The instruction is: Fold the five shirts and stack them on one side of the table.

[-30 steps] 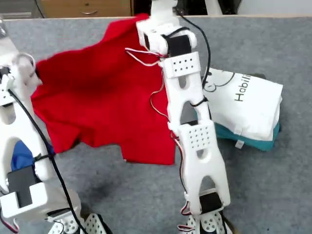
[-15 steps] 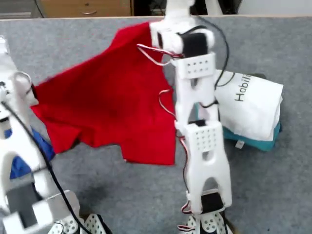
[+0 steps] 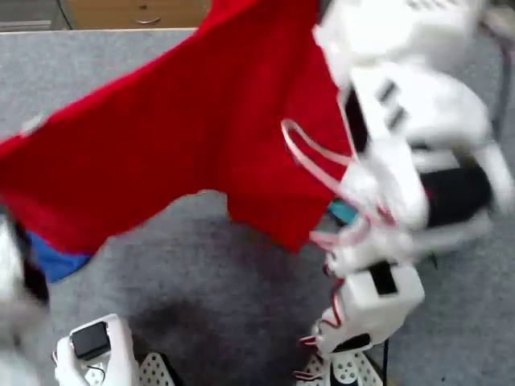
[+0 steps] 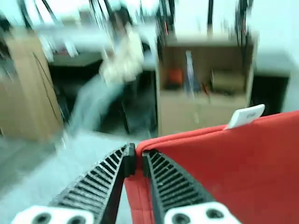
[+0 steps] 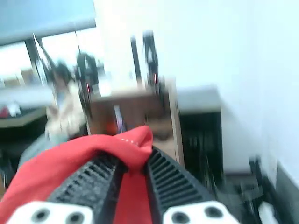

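Note:
A red shirt [image 3: 185, 137] hangs stretched in the air above the grey table [image 3: 225, 314], held up at two corners. My left gripper [image 4: 138, 158] is shut on one edge of the red shirt [image 4: 224, 168], near its white label [image 4: 245, 116]. My right gripper [image 5: 133, 161] is shut on another bunched corner of the red shirt [image 5: 70, 163]. In the high view the right arm [image 3: 402, 145] is raised close to the camera, over where the folded shirts lay. A strip of teal cloth [image 3: 342, 211] peeks out beneath the arm.
A blue shirt [image 3: 56, 261] lies at the table's left edge under the red one. The arm bases [image 3: 354, 314] stand at the near edge. Wooden furniture [image 3: 129, 12] runs behind the table. The near middle of the table is bare.
Both arms have lifted sharply, raising the red shirt off the table and pulling it taut in the air. The right arm now covers the folded white and teal shirts.

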Robot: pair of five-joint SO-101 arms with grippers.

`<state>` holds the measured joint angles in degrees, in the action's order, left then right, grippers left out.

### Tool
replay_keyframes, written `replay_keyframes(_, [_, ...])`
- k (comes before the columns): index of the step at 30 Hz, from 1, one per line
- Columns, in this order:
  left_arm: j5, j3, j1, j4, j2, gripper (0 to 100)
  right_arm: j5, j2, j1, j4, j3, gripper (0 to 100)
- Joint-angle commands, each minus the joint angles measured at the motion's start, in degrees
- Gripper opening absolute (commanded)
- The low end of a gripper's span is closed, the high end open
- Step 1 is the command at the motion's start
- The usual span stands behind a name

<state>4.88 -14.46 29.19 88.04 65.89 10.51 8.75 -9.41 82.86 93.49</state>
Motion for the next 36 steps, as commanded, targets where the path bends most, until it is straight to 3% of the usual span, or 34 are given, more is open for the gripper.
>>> replay_keyframes(1, [1.7, -7.2, 1.9, 2.5, 3.3, 3, 0.3, -5.7, 1.1, -3.7, -0.1, 1.3])
replay_keyframes(7, [1.6, 3.4, 1.8, 0.7, 2.4, 3, 0.4, -7.0, 0.9, -10.3, -14.8, 1.3])
replay_keyframes(10, [1.6, 18.8, 1.8, -7.8, 0.6, 3, 0.4, -7.0, 0.8, -15.3, -26.8, 1.3])
replay_keyframes(12, [1.6, 30.6, 1.8, -19.5, -1.1, 3, 0.4, -6.9, 0.8, -20.8, -36.7, 1.3])
replay_keyframes(17, [1.6, 52.4, 0.6, -57.4, -9.1, 3, 0.1, -2.2, -0.9, -42.5, -60.9, 1.3])
replay_keyframes(19, [1.6, 54.4, -0.4, -70.2, -16.2, 3, 0.1, 1.8, -1.5, -51.4, -65.8, 1.3])
replay_keyframes(21, [1.6, 51.4, -1.0, -77.0, -25.3, 3, 0.1, 6.8, -2.3, -56.7, -65.9, 1.3])
replay_keyframes(24, [1.6, 40.6, -1.3, -76.0, -40.4, 3, 0.1, 15.2, -3.1, -58.3, -60.5, 1.3])
replay_keyframes(28, [1.8, 26.3, -1.1, -64.0, -55.3, 3, 0.1, 23.5, -3.0, -51.0, -48.1, 1.3])
replay_keyframes(31, [2.0, 21.7, -1.6, -52.0, -56.5, 3, 0.1, 27.6, -2.9, -42.9, -38.6, 1.3])
replay_keyframes(36, [2.1, 24.2, -2.6, -42.5, -54.1, 3, -1.1, 33.0, -2.9, -31.6, -27.0, 1.3])
